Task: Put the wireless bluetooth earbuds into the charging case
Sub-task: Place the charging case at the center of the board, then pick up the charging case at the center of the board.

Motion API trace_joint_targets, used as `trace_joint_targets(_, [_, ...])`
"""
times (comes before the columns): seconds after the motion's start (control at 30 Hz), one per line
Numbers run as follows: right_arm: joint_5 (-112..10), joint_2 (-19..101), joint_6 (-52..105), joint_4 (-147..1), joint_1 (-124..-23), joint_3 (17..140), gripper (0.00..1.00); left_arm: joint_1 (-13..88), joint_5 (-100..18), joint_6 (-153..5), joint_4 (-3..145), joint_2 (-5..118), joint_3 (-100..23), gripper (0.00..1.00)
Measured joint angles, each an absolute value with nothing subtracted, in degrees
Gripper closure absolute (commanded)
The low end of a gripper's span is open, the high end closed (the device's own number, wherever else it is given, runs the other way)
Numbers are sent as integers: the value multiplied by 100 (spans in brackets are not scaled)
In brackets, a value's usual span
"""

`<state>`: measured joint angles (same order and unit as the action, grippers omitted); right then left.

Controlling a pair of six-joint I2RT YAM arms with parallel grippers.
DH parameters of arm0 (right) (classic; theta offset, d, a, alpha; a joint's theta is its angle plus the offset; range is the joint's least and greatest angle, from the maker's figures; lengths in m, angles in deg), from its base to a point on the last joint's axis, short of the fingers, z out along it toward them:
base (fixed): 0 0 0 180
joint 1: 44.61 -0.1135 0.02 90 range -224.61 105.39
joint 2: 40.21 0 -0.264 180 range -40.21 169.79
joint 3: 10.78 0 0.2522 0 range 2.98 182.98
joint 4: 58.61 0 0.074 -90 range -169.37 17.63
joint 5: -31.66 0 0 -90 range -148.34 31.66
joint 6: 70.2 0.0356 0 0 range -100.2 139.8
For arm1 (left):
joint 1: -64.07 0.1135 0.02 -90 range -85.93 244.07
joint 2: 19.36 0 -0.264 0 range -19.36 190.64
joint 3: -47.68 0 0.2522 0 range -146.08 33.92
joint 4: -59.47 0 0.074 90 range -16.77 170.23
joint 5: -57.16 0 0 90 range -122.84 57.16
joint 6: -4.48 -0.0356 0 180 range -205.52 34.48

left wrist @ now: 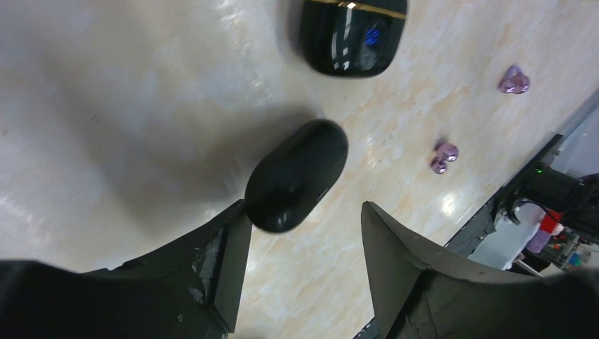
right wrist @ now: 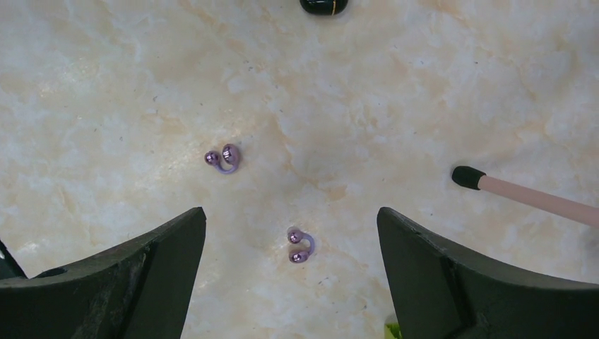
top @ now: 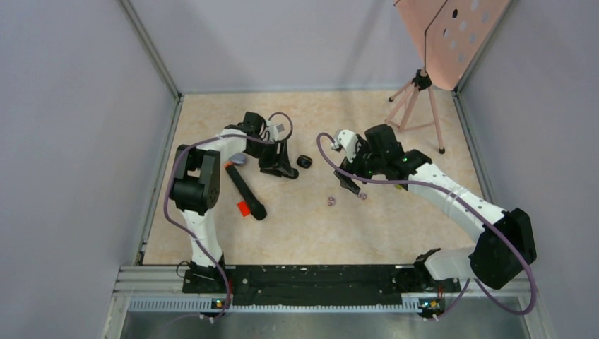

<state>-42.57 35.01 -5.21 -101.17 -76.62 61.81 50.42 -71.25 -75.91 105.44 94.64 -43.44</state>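
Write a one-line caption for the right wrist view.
Open right gripper hovers above two purple earbuds, black case at the top edge.

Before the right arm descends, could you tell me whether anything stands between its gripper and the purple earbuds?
Nothing visible does: the right gripper is open above the table, and the purple earbuds lie uncovered below it; the tripod foot sits aside.

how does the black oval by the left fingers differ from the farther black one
The near black oval is plain; the far black oval has a gold line and a blue glint. The near one lies at the tips of the left end effector; the far one lies clear of them. Both are glossy, black and rounded.
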Motion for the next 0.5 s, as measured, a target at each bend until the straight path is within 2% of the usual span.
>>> trace_joint_targets(0.27, [-4351,3501,-521,-10058,-7609,6190,11,5418,-5962,-8007,11630,8839,-4716,32])
trace_joint_targets(0.5, [-4355,3501,-497,-9988,-7581,6190,11,6259,-3862,-8135,11643,8546,-5332,25])
